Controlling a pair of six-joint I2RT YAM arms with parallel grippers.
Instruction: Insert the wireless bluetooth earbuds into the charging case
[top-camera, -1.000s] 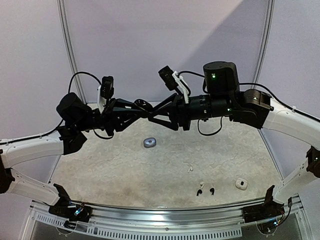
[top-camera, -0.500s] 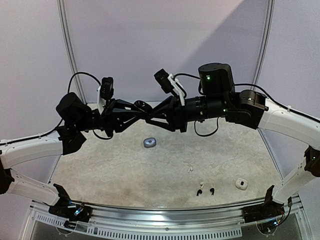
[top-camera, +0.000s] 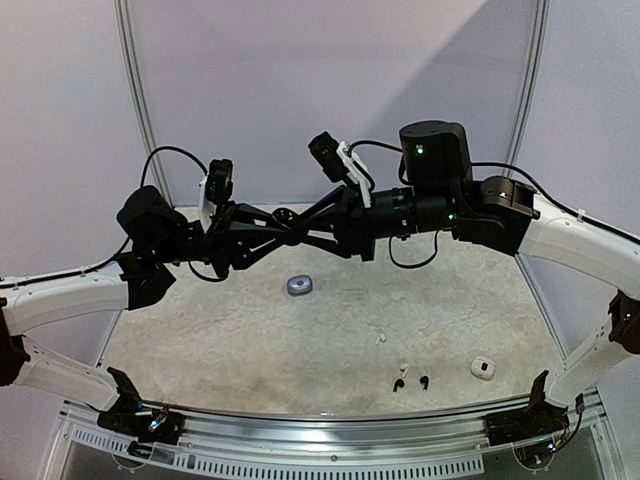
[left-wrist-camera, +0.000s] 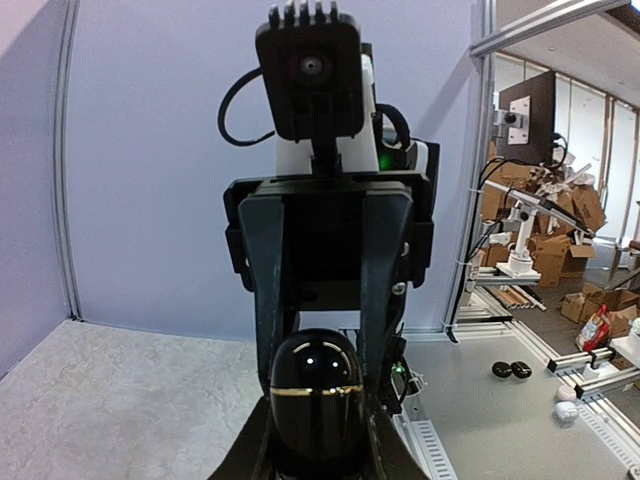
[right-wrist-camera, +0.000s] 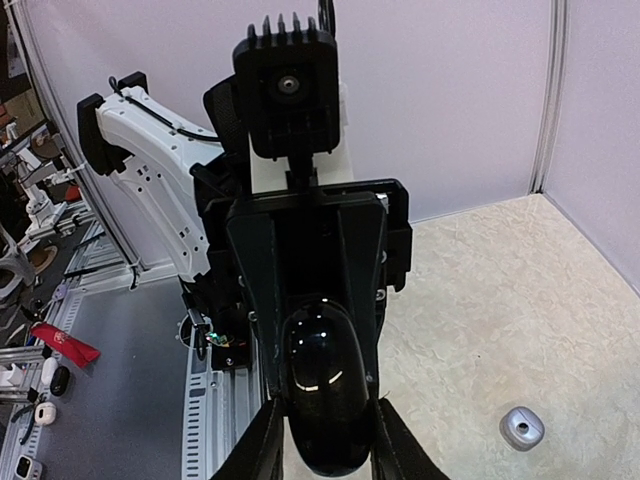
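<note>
A glossy black charging case (left-wrist-camera: 317, 400) with a thin gold seam hangs in the air above the table's far middle, lid closed. My left gripper (left-wrist-camera: 317, 445) is shut on one end of it. My right gripper (right-wrist-camera: 322, 440) faces it from the opposite side, and its fingers press both flanks of the same case (right-wrist-camera: 322, 385). In the top view the two grippers meet at the left gripper (top-camera: 283, 233) and right gripper (top-camera: 297, 229). Tiny earbuds lie on the table near the front: a white one (top-camera: 380, 338), another white one (top-camera: 403, 367), and a black pair (top-camera: 398, 384).
A grey rounded case (top-camera: 299, 285) lies on the table below the joined grippers, also seen in the right wrist view (right-wrist-camera: 522, 428). A white case (top-camera: 482, 368) sits at the front right. A metal rail (top-camera: 330, 420) runs along the near edge.
My right gripper's jaws have narrowed onto the black case and it has edged left. My left arm has shifted slightly right, still gripping the case.
</note>
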